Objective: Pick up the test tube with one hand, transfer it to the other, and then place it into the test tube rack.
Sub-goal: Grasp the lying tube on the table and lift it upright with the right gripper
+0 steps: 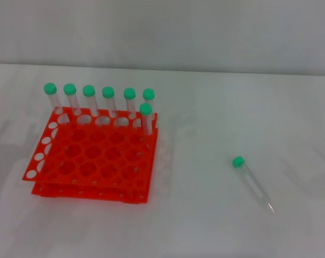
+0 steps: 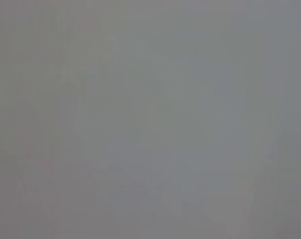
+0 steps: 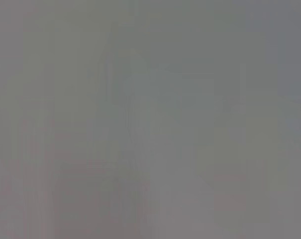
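A slim clear test tube (image 1: 252, 183) with a green cap lies flat on the white table at the right, cap toward the back, pointed tip toward the front right. The orange-red test tube rack (image 1: 89, 161) stands at the left. Several green-capped tubes (image 1: 89, 102) stand upright along its back row, and one more (image 1: 146, 119) stands just in front of that row at the right end. Neither gripper shows in the head view. Both wrist views show only a plain grey blur with no object or finger.
The white table (image 1: 205, 134) runs back to a pale wall. Nothing else lies on it in the head view.
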You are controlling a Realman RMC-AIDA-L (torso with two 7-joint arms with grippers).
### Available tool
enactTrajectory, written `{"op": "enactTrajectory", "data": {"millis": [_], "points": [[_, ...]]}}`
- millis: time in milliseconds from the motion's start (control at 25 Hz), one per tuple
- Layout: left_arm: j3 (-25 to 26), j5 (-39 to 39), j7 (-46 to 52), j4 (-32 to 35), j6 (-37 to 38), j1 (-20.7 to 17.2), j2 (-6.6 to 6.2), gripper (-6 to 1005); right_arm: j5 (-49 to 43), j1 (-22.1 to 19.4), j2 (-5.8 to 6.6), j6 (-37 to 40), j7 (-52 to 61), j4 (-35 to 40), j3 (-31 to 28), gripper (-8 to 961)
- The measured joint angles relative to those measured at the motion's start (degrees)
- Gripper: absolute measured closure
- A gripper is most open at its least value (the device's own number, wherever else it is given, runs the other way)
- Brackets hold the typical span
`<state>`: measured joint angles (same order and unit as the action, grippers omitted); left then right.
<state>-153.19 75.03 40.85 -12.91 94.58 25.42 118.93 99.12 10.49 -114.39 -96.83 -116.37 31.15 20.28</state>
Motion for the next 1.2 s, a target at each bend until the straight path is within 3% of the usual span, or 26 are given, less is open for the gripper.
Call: {"op": "enactTrajectory", "data": {"millis": [480, 680, 880, 1040, 1200], "points": [[-0.1, -3.8, 1.3, 1.2, 0.3, -1.9, -0.14, 290, -1.9, -1.2, 0.09, 0.4, -2.0, -2.0, -0.1, 154], [-0.1, -4.1, 1.5, 1.4, 0.6, -2.4, 0.03, 290, -1.8, -1.1, 0.96, 0.6, -1.8, -2.1, -0.3, 158], [-0.1, -6.1, 2.0, 1.3, 0.6, -2.3, -0.16, 290, -2.1, -1.2, 0.48, 0.5, -1.9, -2.0, -0.1, 163], [-0.1, -6.0, 2.1, 1.4, 1.4, -2.9, -0.12, 290, -2.2, -0.8, 1.02, -3.2, 2.1, 0.2, 0.9, 166], [-0.1, -6.5, 2.2, 1.2, 2.0, -3.0, -0.10, 290, -3.0, -1.3, 0.67, -4.1, 7.8, 8.7, 5.4, 170]]}}
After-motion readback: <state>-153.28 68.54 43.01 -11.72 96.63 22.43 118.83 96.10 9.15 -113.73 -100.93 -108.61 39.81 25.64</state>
